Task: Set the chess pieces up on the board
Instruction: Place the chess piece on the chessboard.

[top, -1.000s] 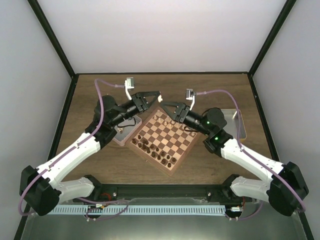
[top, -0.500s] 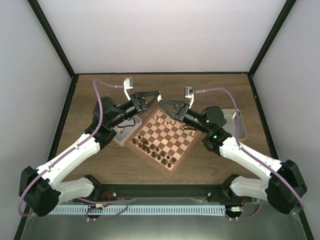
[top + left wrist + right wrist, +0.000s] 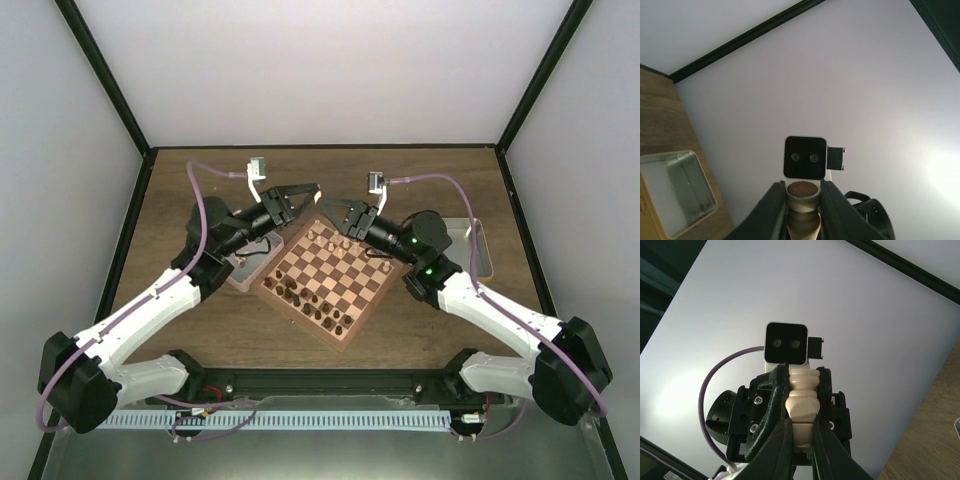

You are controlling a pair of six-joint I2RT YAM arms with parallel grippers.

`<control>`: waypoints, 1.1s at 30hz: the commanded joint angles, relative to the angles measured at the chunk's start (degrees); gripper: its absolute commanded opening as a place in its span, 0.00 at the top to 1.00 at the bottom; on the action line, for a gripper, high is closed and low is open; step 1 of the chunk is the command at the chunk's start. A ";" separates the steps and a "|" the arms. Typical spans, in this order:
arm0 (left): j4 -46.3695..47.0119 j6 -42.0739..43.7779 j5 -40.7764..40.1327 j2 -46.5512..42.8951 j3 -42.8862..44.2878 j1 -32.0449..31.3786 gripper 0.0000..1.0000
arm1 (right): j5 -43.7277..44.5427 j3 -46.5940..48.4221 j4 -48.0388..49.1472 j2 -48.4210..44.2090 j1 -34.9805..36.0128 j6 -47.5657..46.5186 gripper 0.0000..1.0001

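One light beige chess piece [image 3: 803, 400] hangs in the air over the far corner of the board [image 3: 300, 314], gripped from both ends. My left gripper [image 3: 803, 199] is shut on its base end, whose brown felt sole [image 3: 803, 190] faces the left wrist camera. My right gripper [image 3: 803, 426] is shut on the other end. In the top view the left gripper [image 3: 316, 190] and the right gripper [image 3: 327, 204] meet tip to tip, and the piece between them is too small to make out. Several beige pieces [image 3: 334, 240] stand along the board's far side.
Dark brown pieces [image 3: 305, 298] line the board's near-left side. A silver metal tray [image 3: 244, 270] lies left of the board under the left arm. Another tray lies at the right, and shows as the tray [image 3: 675, 192] in the left wrist view. Black frame posts edge the table.
My right gripper has reached a little further toward the left gripper and closed its jaws on the piece that the left gripper holds. The left gripper has stayed put.
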 commanded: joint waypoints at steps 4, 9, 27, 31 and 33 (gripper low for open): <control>-7.97 7.74 -4.69 -3.42 -0.45 -0.16 0.55 | -1.50 2.74 -7.65 -2.39 -0.26 -4.67 0.96; -27.11 23.67 -19.35 -9.53 -0.77 -0.07 0.37 | -0.41 3.19 -38.09 -5.82 -1.40 -15.33 0.96; -44.74 50.73 -35.26 -13.36 -2.33 0.30 0.16 | 9.08 19.03 -100.20 16.10 -1.76 -35.24 0.97; -44.97 51.12 -35.44 -13.35 -2.91 0.45 0.15 | 11.71 23.22 -104.00 21.61 -1.76 -37.57 0.98; -44.59 51.17 -34.60 -13.60 -3.31 0.54 0.15 | 11.79 24.45 -105.18 23.86 -1.76 -38.56 0.98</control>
